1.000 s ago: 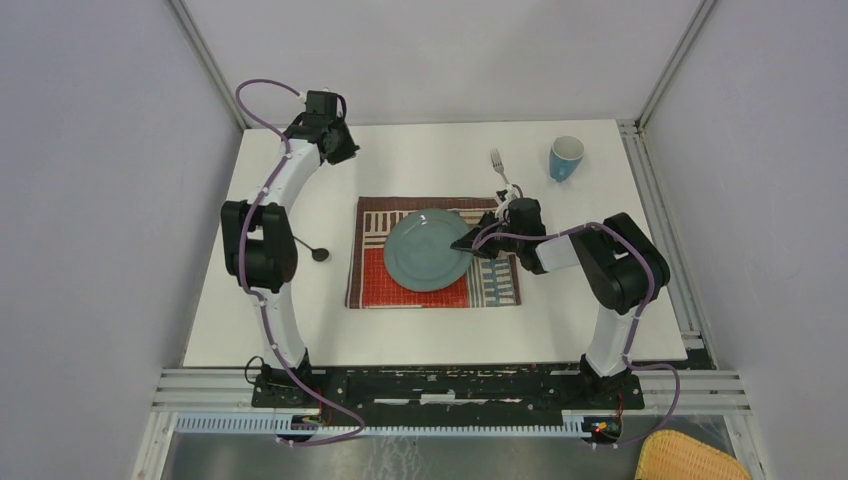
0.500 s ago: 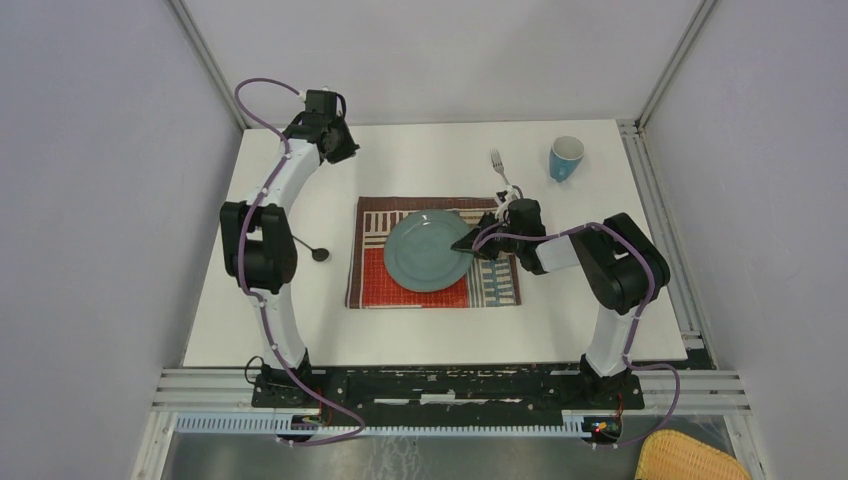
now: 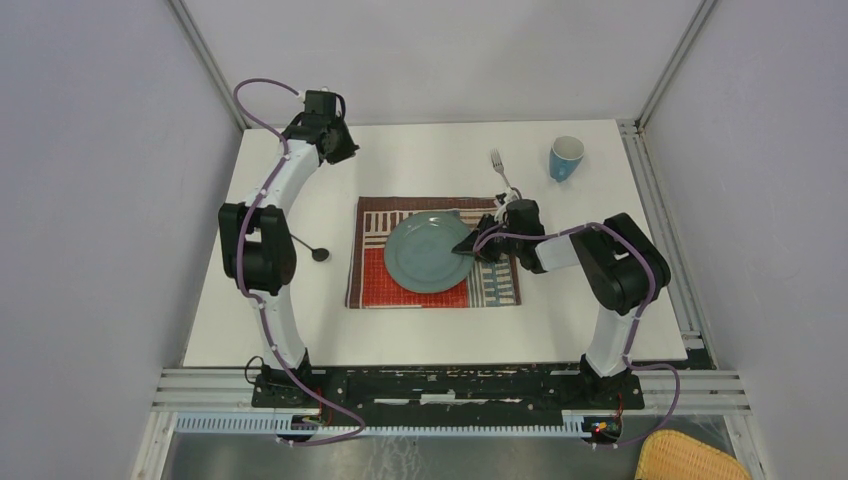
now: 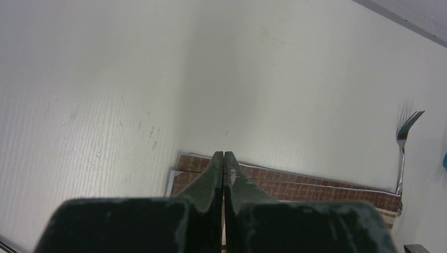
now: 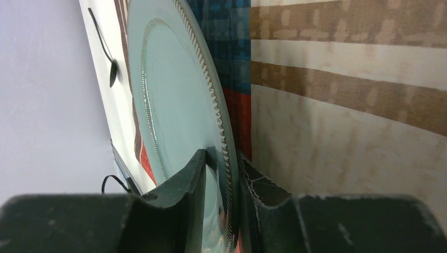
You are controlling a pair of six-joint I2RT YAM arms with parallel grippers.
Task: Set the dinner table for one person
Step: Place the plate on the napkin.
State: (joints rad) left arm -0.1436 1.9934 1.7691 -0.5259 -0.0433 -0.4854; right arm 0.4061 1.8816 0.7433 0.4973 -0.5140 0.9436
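The dinner table (image 3: 430, 160) lies flat beneath both arms. The left gripper (image 3: 340, 150) hangs above its far-left area, jaws pressed together, holding nothing. The right gripper (image 3: 466, 245) sits low at the right rim of 1 grey-green plate (image 3: 425, 252), which rests on the striped placemat (image 3: 410, 292) at the table's centre. Its 2 fingers (image 5: 195, 174) straddle the beaded rim, parted, apparently with a slight gap on the underside. 1 fork (image 3: 500, 168) and 1 blue cup (image 3: 566, 158) lie beyond.
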